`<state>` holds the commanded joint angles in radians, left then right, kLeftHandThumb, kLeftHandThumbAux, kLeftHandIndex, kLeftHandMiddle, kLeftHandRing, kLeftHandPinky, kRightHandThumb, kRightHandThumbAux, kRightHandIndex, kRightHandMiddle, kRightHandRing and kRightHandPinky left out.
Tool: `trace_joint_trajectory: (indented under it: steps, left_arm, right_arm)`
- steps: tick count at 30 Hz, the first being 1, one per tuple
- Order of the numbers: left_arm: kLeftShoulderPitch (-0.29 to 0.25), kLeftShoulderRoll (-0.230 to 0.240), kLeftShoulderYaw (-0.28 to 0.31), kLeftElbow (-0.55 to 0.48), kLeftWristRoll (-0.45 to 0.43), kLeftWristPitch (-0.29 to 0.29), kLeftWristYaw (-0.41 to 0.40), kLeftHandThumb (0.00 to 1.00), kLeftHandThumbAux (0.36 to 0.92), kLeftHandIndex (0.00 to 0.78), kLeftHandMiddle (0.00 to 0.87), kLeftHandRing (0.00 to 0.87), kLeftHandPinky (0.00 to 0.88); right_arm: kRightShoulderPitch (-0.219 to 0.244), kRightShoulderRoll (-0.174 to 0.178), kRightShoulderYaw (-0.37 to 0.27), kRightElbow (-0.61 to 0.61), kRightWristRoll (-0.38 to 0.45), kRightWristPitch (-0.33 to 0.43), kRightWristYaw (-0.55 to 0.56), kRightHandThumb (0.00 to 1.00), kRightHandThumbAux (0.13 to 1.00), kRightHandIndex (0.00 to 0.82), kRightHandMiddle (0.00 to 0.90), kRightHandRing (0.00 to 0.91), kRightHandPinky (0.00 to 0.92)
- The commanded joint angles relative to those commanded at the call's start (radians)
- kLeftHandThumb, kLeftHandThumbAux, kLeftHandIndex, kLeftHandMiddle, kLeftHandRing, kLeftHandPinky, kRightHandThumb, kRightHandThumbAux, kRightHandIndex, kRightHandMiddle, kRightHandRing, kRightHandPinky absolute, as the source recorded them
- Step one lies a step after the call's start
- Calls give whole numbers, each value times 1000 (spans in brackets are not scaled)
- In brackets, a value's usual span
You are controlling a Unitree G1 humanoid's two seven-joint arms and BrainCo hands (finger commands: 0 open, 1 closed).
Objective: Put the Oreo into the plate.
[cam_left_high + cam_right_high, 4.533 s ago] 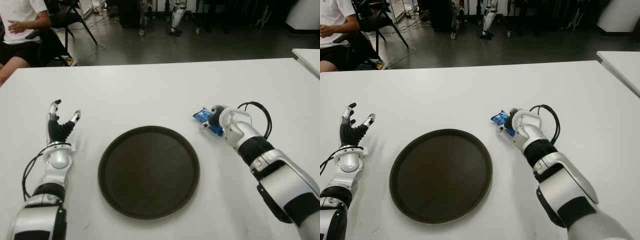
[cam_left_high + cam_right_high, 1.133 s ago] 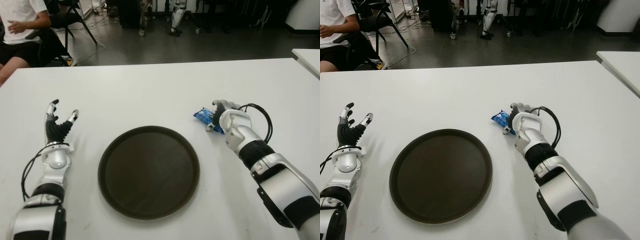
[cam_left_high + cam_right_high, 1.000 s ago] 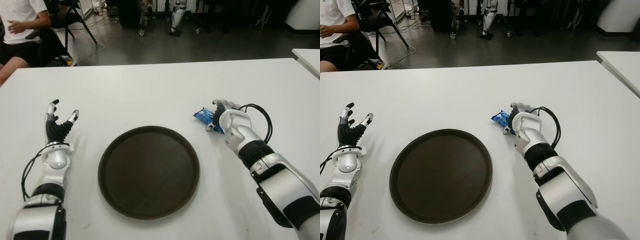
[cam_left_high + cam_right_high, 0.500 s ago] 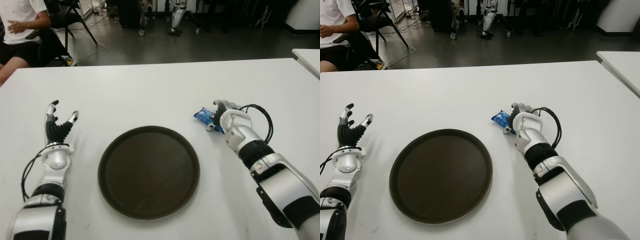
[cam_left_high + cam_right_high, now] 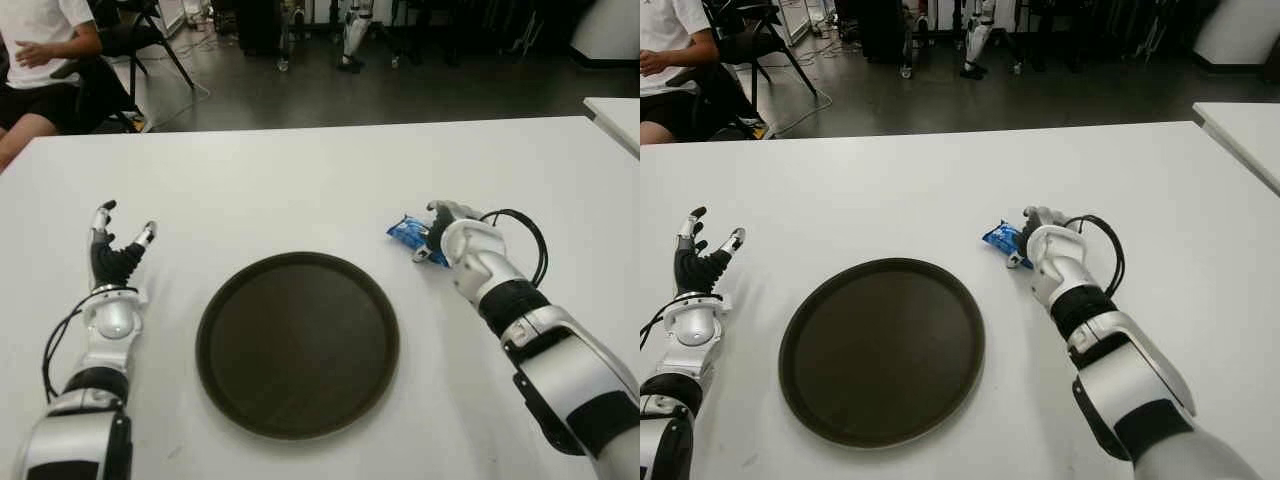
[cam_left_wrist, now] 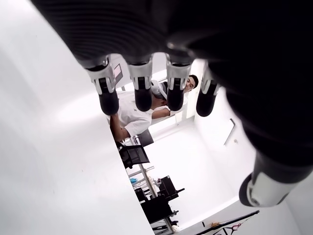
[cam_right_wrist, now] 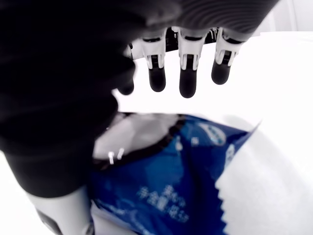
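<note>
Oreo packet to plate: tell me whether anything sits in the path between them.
Nothing visible does. The blue Oreo packet lies under the right hand, just off the dark round plate; only bare white table separates them. The left hand shows far left.

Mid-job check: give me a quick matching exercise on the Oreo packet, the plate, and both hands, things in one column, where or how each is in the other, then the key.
Things:
1. Oreo packet
2. plate
3. left hand
4. right hand

States:
A. dark, round, nothing in it, between the two arms
B. fingers spread, holding nothing, left of the plate
C. blue, on the table beyond the plate's right rim
D. over the packet, fingers extended, not closed on it

Pairs: 1-C, 2-A, 3-B, 4-D
</note>
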<state>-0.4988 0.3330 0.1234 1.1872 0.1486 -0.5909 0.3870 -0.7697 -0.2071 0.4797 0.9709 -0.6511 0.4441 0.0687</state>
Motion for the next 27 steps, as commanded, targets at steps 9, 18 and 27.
trace_joint_trajectory:
  steps: [9,18,27]
  left_arm:
    - [-2,4,-14,1,20,2,18,0,611,10,18,0,0]
    - [-1,7,-23,0,27,11,16,0,578,7,5,0,0]
    - [3,0,-6,-6,-2,1,-14,0,611,0,0,0,0]
  right_arm:
    - [8,-5,-12,-3,8,-19,-11,5,939,251,278,253,294]
    - [11,-7,-19,-2,14,-35,-17,151,921,434,655,653,640]
    - [13,-8,-23,2,17,-52,-24,185,903,598,742,728,693]
